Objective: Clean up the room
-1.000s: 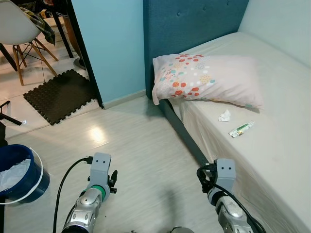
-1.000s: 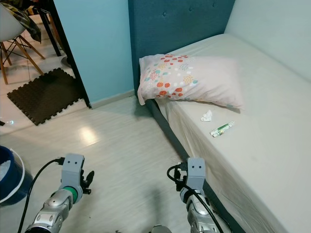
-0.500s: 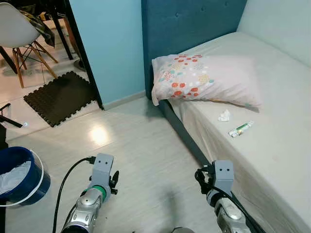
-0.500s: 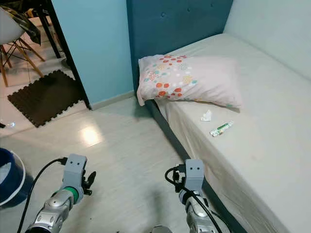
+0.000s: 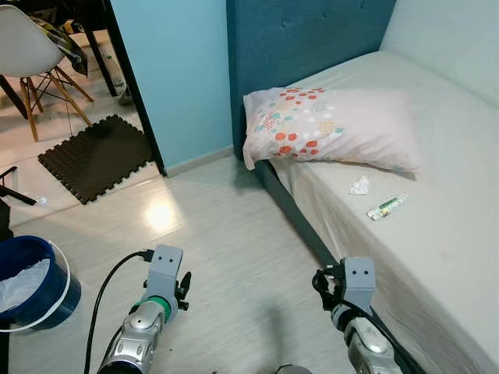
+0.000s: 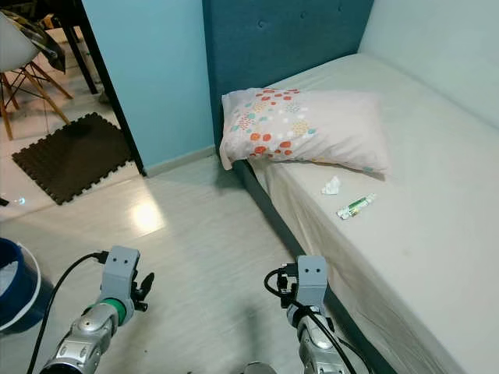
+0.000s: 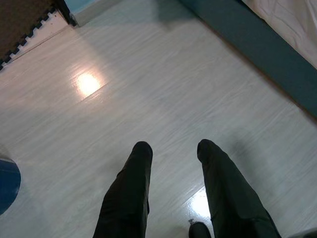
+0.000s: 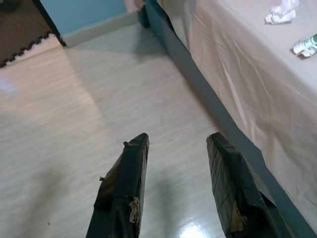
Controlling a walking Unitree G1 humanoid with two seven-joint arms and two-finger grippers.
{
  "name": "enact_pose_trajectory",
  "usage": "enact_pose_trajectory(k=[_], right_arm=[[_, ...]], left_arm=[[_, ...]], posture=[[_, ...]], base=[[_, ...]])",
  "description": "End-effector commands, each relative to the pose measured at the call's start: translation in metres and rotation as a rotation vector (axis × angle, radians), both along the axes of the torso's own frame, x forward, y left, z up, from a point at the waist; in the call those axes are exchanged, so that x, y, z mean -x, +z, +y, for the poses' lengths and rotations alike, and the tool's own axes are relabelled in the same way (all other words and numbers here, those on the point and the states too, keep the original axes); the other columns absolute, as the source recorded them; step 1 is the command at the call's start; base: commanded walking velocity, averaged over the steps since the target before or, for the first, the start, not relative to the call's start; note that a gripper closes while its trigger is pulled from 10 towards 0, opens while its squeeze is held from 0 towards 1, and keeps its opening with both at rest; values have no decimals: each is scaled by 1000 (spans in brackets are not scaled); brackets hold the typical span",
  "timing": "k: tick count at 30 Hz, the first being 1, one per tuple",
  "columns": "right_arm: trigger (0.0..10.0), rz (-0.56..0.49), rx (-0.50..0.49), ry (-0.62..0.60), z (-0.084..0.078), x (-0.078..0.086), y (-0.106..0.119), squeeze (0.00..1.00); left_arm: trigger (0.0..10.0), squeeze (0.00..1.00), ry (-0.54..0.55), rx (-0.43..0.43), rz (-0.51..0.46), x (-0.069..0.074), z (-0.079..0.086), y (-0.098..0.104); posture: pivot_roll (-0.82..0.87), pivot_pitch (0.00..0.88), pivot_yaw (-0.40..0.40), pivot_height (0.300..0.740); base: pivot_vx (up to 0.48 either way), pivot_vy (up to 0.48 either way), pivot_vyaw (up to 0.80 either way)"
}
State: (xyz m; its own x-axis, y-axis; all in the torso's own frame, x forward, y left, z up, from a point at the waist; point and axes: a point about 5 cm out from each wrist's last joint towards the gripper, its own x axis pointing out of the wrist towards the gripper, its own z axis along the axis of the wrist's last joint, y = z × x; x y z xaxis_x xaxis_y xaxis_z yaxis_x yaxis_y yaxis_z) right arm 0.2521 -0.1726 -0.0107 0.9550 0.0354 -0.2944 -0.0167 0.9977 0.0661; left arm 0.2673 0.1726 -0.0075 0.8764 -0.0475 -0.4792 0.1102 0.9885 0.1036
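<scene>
1. Nearest in, the left pincer (image 7: 171, 151) is seen released and carrying nothing, its fingers spread over the pale floor (image 5: 226, 234); the right pincer (image 8: 178, 144) is likewise held apart and empty, low beside the bed frame (image 8: 208, 94).
2. A risk is judged here already: the right arm is close to the dark frame edge, so a straight forward reach could clip the frame or snag the hanging sheet.
3. At the left edge of the head views a blue bucket (image 5: 31, 280) with a white liner is stood on the floor, well apart from the bed. It is taken as the likely drop point, though that cannot be confirmed.
4. Further on, on the mattress (image 5: 437, 234), the litter is found: a crumpled tissue (image 5: 359, 185) and, just beside it, a small green-and-white tube (image 5: 387, 206), both near the pillow's front edge.
5. The tissue is light and soft, so it could be pushed away or only pinched at a corner and dropped on the way to the bucket. The tube could be rolled aside, or sheet fabric gathered with it.
6. Farthest, the spotted pillow (image 5: 327, 128) is overhanging the bed corner; a careless sweep could knock it off.
</scene>
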Motion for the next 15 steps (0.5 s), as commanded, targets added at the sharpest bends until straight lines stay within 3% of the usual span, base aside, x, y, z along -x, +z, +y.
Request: enact_pose_trajectory(k=[1,15], right_arm=[[10000,-4,-11,13,4,1,-1,0],[10000,-24,-26,27,4,-2,3,0]], left_arm=[[10000,0,5,-4,13,2,2,-3],[10000,0,9,1,1,0,2,-2]], posture=[[-148,17,58,740],[-151,12,55,740]], base=[[0,0,0],[0,0,0]])
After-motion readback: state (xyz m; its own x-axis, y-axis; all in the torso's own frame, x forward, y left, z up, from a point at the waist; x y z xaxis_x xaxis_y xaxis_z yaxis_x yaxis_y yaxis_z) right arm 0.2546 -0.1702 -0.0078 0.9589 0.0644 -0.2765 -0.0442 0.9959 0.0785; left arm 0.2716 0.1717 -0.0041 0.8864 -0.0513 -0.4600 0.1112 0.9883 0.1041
